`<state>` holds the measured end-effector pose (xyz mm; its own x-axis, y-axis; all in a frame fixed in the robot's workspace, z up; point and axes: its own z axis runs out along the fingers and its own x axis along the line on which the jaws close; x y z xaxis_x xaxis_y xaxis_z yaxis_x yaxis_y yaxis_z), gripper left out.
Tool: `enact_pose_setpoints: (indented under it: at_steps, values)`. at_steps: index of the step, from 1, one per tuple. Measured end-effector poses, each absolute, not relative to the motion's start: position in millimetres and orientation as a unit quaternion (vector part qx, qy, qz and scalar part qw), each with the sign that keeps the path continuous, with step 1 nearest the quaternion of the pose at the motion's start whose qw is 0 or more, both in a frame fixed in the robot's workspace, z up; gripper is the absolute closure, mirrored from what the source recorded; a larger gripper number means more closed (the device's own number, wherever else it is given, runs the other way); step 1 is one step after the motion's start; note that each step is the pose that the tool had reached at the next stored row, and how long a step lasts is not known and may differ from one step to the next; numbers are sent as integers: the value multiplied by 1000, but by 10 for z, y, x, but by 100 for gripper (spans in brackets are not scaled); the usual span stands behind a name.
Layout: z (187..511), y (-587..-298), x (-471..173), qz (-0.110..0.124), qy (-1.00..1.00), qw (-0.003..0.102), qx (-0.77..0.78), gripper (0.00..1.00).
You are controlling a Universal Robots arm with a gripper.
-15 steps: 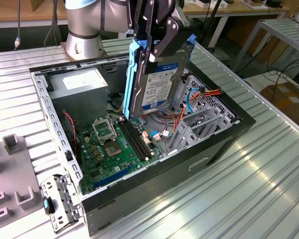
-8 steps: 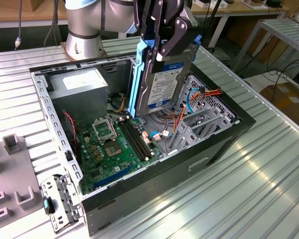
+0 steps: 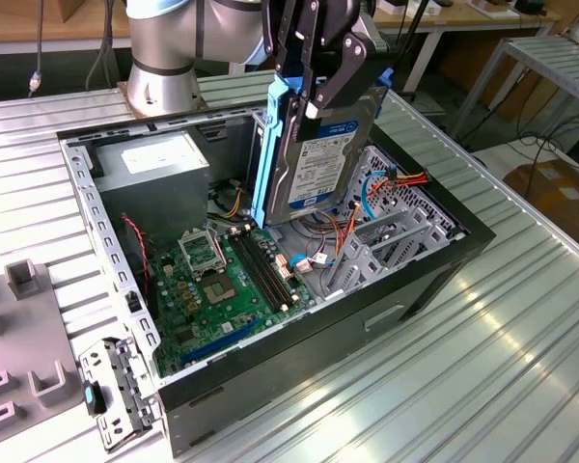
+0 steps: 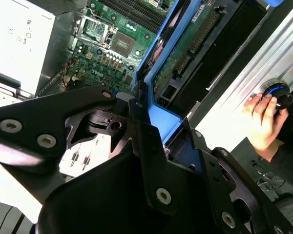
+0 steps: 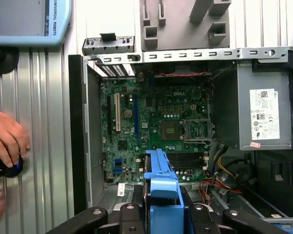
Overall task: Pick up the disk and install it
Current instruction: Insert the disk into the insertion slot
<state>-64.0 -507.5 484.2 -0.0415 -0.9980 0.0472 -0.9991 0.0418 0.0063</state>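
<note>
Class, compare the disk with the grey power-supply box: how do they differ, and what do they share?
Pose: the disk stands on edge over the case; the power-supply box sits flat in a corner of it. State: the disk is clamped in the gripper; the box is untouched. Look: the disk is thin with blue rails; the box is bulky and grey. Both carry a white label.

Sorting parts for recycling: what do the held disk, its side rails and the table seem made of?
The disk, shut in the gripper, looks like silvery metal with a dull sheen under a white paper-like label. Its side rails look moulded plastic: uniform matte blue. The table seems ribbed aluminium, given its bright streaky reflections.
</note>
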Motion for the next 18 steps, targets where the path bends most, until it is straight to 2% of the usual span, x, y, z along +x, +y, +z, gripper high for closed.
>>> enact_pose_setpoints:
  at_steps: [9, 14, 18]
  values:
    - [4840, -5112, -640, 14, -721, 19, 692, 63]
    - [4826, -5256, -627, 14, -721, 19, 692, 63]
    - [4816, -5280, -419, 14, -721, 19, 692, 63]
